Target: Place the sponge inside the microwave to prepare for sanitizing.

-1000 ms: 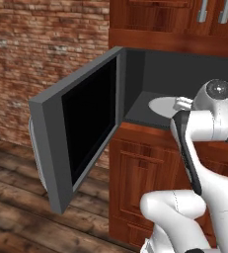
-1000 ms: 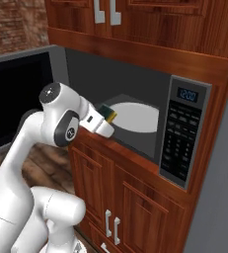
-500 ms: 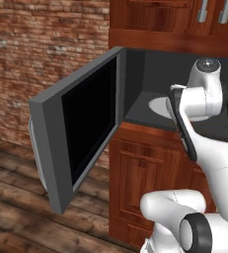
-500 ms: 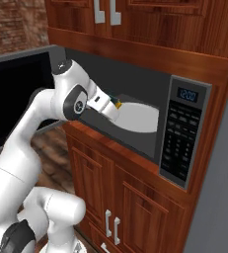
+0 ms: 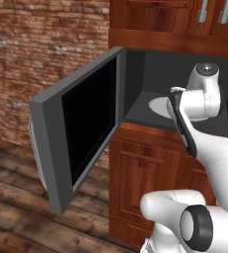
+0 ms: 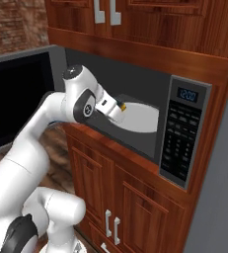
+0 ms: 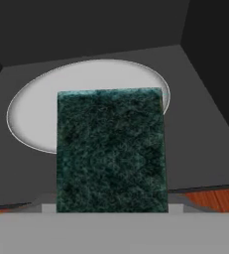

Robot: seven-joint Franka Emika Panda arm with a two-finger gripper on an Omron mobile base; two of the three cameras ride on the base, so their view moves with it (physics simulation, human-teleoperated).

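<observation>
Green sponge between jaws (over turntable).

Arm stretched forward, gripper holding tight

The white arm bends up at its elbow and reaches forward. The gripper points ahead and a little down. Its jaws are closed on a dark green sponge.

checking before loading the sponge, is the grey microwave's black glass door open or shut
Open: the black glass door of the grey microwave stands swung wide left, baring the dark cavity and pale round turntable.
</observation>
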